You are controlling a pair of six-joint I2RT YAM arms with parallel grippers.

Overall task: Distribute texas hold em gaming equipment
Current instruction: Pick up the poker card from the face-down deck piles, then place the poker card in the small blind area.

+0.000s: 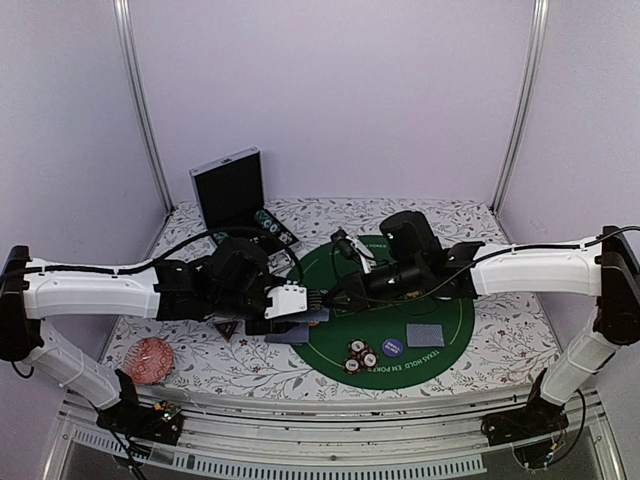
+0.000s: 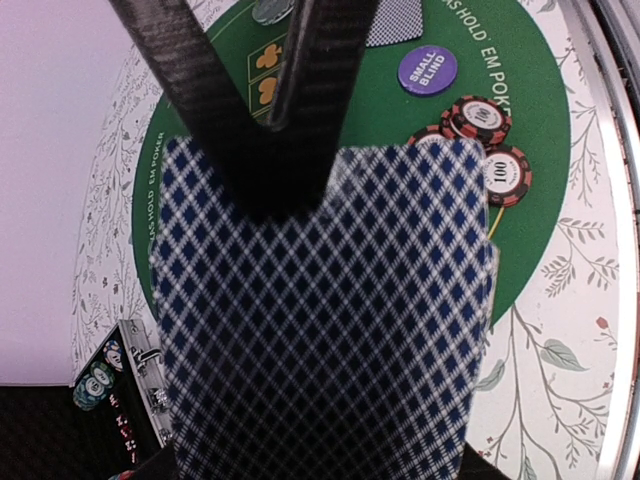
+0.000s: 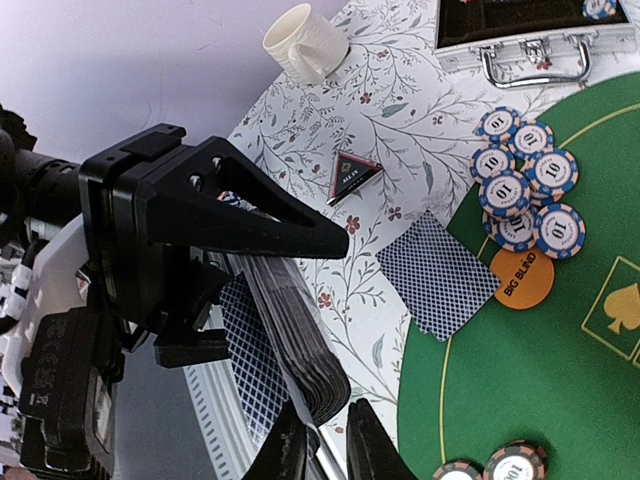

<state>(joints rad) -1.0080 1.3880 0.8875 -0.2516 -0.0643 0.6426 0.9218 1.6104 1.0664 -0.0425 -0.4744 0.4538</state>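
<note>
Left gripper (image 2: 265, 170) around card deck (image 2: 320, 330)

The table (image 1: 330, 412) is covered by a floral cloth (image 1: 505, 335). A round green poker mat (image 1: 450, 310) lies in the middle of the cloth. An open metal case (image 1: 232, 190) sits at the far left and a red patterned disc (image 1: 150, 360) at the near left. Left of the mat lie a black triangular marker (image 3: 350, 176) and some playing cards (image 3: 440, 272), the cards at the mat's edge. A cream mug (image 3: 305, 42) stands further left.
</note>
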